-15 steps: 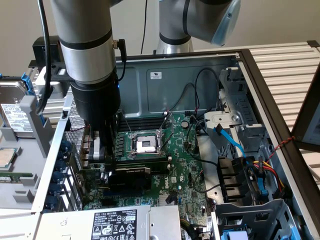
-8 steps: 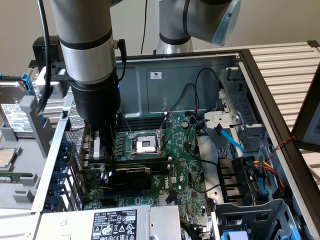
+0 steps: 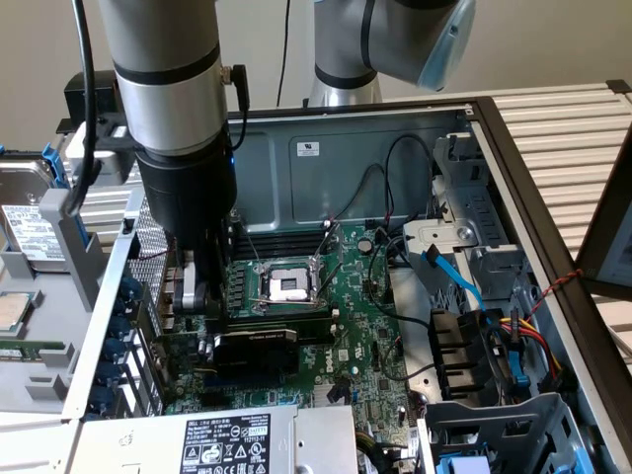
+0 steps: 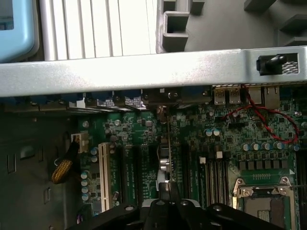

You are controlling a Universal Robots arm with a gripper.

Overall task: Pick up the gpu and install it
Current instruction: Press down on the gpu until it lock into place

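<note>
From my station I see the arm coming down almost vertically on the exterior view's left, its wide silver wrist section above a black cylinder that ends in the gripper, which hangs inside the open computer case. The fingers are pressed together low over the motherboard, just beside the empty CPU socket on its left in the exterior view. The gpu sits on the board directly below and slightly to the exterior view's right of the fingertips, its black shroud standing upright on its edge in the slot area, with the bracket end toward the case's rear wall of ports. From the exterior view I cannot tell whether the fingers are touching the card's edge or merely just above it. In the wrist view, the gripper shows as black linkages, and a thin card edge runs straight away from between the closed fingertips toward the metal rear rail of the case, standing among the expansion slots. A white slot lies near it on one side, the RAM slots on the other. A second silver arm segment bends behind the case.
</note>
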